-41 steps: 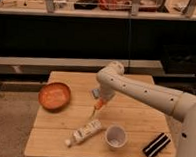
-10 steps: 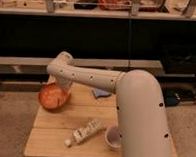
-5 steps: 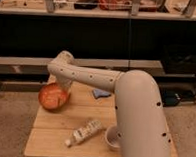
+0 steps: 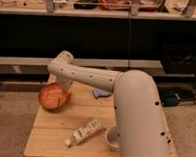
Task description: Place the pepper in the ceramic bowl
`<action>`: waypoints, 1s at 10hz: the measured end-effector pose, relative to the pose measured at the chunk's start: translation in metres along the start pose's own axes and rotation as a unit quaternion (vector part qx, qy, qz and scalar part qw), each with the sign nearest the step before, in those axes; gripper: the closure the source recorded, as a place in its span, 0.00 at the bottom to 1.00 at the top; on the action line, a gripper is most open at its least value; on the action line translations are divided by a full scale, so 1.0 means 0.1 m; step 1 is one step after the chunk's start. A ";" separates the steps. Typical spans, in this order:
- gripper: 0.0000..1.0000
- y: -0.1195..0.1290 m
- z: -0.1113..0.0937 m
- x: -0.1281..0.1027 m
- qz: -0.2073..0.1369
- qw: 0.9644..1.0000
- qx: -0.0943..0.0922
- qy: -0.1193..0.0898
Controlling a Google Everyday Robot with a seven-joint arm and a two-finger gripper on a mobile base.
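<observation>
My arm (image 4: 139, 120) is a smooth off-white shell, thick and rounded like a fat tube near the camera, slimming to a narrower link farther out. Small dark dots, screws or holes, run along both links. A rounded cap covers the far joint (image 4: 64, 61). My end effector (image 4: 64, 86) sits below that joint, mostly hidden and pinched closed.

orange ceramic bowl (image 4: 53, 96) — speckled inside

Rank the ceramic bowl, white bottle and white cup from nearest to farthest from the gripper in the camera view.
The gripper sits shut over the bowl, table's left.
1. Ceramic bowl, directly beneath it.
2. White bottle, lying front centre.
3. White cup, front right, beside the arm.
</observation>
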 end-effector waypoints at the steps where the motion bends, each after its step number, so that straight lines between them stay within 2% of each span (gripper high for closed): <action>1: 0.96 0.00 0.01 0.00 0.000 1.000 0.000 0.000; 2: 0.92 0.00 0.01 0.00 0.001 1.000 0.000 -0.001; 6: 0.91 0.00 0.05 0.03 0.002 1.000 0.000 -0.002; 8: 0.85 0.00 0.06 0.04 0.003 1.000 0.001 -0.003; 10: 0.90 0.00 0.08 0.05 0.003 1.000 0.000 -0.004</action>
